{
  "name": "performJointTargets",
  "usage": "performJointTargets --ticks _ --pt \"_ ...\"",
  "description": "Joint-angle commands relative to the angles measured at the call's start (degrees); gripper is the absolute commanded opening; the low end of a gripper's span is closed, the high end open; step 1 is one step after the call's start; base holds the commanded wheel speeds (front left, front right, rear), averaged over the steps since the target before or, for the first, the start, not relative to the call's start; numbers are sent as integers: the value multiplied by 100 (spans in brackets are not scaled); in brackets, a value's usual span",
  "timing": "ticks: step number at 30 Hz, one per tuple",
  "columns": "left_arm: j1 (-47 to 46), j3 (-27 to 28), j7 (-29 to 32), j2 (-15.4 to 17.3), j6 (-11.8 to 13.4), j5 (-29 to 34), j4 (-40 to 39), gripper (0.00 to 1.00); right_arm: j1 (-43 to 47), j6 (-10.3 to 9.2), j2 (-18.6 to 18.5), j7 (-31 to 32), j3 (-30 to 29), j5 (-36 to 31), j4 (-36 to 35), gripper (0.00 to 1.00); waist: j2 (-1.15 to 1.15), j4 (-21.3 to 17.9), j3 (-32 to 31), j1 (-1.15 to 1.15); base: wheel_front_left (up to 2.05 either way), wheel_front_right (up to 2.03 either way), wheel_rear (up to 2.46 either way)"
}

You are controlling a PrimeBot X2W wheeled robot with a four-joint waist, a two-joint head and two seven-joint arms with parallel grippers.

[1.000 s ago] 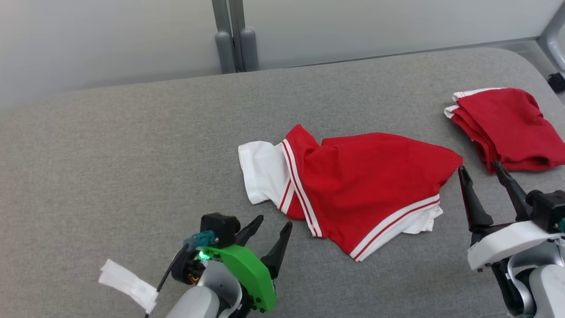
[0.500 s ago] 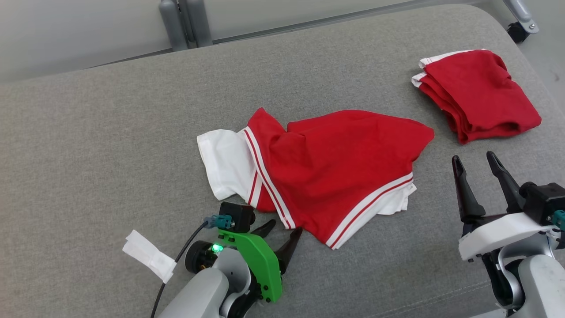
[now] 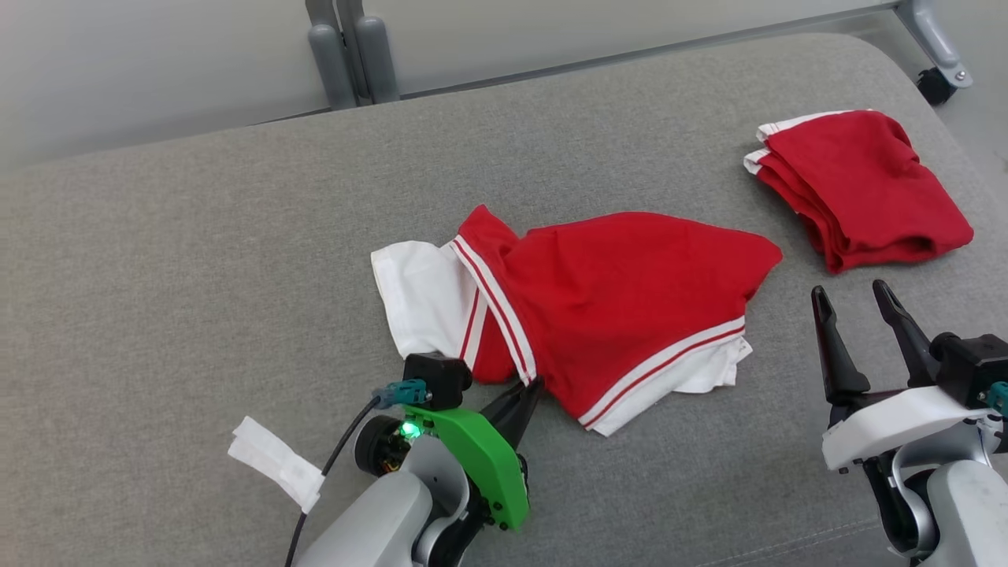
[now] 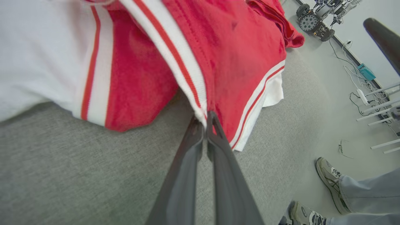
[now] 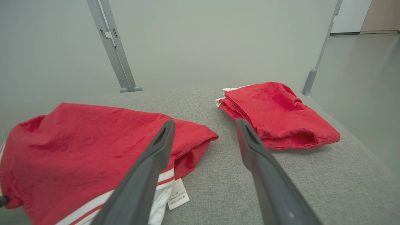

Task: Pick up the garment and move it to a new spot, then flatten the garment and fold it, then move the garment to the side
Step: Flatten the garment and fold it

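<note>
Garment: red with white striped trim, lying crumpled mid-cushion, white part toward my left.
My left gripper: fingers clamped together on the garment's striped hem at its near edge.
My right gripper: fingers spread, released, near the garment's right corner, not touching it.
Folded red pile: far right of cushion, apart from the garment.
Floor: a person's shoes beside the cushion.

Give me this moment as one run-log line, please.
left pincer: shut on garment hem | right pincer: open, free | folded garment: far right
</note>
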Motion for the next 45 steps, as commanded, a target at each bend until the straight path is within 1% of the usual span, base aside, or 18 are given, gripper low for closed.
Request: performJointTargets --ticks 1,7,12,17,22,28,31,39,42,45 --pt "5 52 -97 30 56 17 -97 0 57 -9 -11 -11 -13 17 -10 100 0 143 -141 0 0 0 0" --pt "116 313 -307 285 269 -52 -668 0 150 -9 -26 35 -44 30 -42 100 0 308 -306 0 0 0 0" --pt "198 561 -299 467 458 -194 -1230 0 196 -9 -44 79 -34 42 -76 100 0 354 -361 0 0 0 0" --pt "282 827 -294 707 709 -291 -1566 0 209 -9 -42 104 3 58 -108 100 0 320 -350 0 0 0 0" --pt "330 964 -315 885 843 -287 -1842 0 225 -9 -64 112 -32 66 -127 100 0 244 -324 0 0 0 0" --pt "505 1182 -450 1120 1126 -227 -2516 0 240 -9 -42 118 -50 58 -143 100 0 155 -327 0 0 0 0" --pt "693 1407 -414 1368 1333 -291 -2843 0 267 -9 -29 109 -60 54 -151 100 0 134 -317 0 0 0 0" --pt "1271 2198 -361 2157 1813 -517 -3257 0 257 -9 -17 104 -87 64 -141 100 0 196 -232 0 0 0 0" --pt "1557 2537 -329 2404 2022 -672 -3314 0 211 -9 -22 111 -47 74 -130 100 0 227 -194 0 0 0 0" --pt "1812 2811 -348 2602 2226 -707 -3172 0 173 -9 -19 121 0 83 -115 100 0 240 -152 0 0 0 0"
